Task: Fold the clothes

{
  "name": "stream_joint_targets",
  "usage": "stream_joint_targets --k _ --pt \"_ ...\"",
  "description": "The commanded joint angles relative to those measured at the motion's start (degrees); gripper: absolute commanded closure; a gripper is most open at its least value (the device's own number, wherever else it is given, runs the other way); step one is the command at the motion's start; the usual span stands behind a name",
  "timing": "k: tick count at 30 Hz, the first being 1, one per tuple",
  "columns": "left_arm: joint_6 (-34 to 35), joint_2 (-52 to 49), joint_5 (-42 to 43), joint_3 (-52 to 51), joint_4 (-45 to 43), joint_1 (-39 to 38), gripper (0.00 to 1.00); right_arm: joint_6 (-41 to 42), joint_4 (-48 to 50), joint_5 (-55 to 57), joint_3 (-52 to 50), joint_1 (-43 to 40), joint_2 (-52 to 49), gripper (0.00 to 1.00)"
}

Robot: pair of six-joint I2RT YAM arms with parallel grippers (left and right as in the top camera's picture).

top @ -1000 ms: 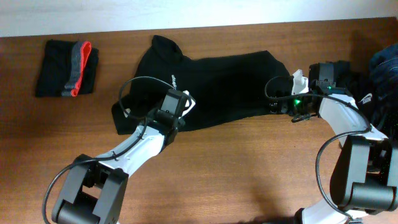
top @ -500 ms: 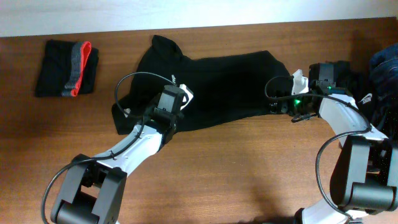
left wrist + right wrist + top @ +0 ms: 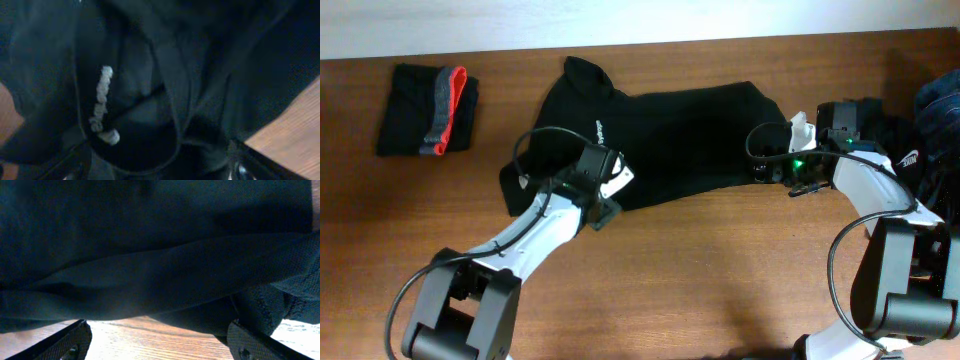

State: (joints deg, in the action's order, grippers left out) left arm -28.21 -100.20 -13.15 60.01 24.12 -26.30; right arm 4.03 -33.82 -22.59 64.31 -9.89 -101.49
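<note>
black shirt (image 3: 670, 140): spread, crumpled, centre, white logo up | folded black-grey-red stack (image 3: 428, 110): far left | dark pile (image 3: 938, 105): right edge

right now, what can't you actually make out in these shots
Shirt logo: too small to read overhead, blurred in the left wrist view.
Shirt's edge under the left arm: hidden overhead by that arm.
Clothes pile at right: cut off by the overhead frame edge.
Folded stack: number of pieces unclear overhead, too small.
</note>
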Motion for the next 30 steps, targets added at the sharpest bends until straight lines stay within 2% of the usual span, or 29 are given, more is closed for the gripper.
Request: stream_joint_targets --k 1,7,10,12,21,23,25,26,27,30 --pt "1.8 -0.3 4.4 6.5 4.0 1.0 0.13 -0.6 0.2 -0.8 0.9 0.5 0.1 0.08" --pt "1.7 -0.5 5.7 9.0 7.6 1.0 0.15 -0.6 0.2 -0.8 0.9 0.5 0.1 0.08" --pt "1.7 -1.2 8.0 9.0 9.7 1.0 0.29 -0.6 0.1 -0.8 0.9 0.5 0.1 0.08" --pt "1.7 -2.1 8.5 8.8 10.7 1.0 0.34 -0.6 0.1 -0.8 0.9 0.5 0.1 0.08" --pt "1.6 -6.1 8.4 8.7 10.8 1.0 0.38 -0.6 0.1 -0.8 0.9 0.5 0.1 0.08" --pt "1.1 -6.2 8.2 8.7 10.3 1.0 0.47 -0.6 0.1 -0.8 0.9 0.5 0.1 0.08" --pt "0.2 -6.3 8.2 8.7 9.8 1.0 0.72 -0.6 0.1 -0.8 0.9 0.5 0.1 0.08" --pt "0.2 -6.3 8.2 8.7 9.6 1.0 0.78 -0.6 0.1 -0.8 0.9 0.5 0.1 0.08" --pt "0.2 -6.3 8.2 8.7 9.3 1.0 0.83 -0.6 0.1 -0.8 0.9 0.5 0.1 0.08" --pt "0.2 -6.3 8.2 8.7 8.9 1.0 0.87 -0.6 0.1 -0.8 0.9 0.5 0.1 0.08"
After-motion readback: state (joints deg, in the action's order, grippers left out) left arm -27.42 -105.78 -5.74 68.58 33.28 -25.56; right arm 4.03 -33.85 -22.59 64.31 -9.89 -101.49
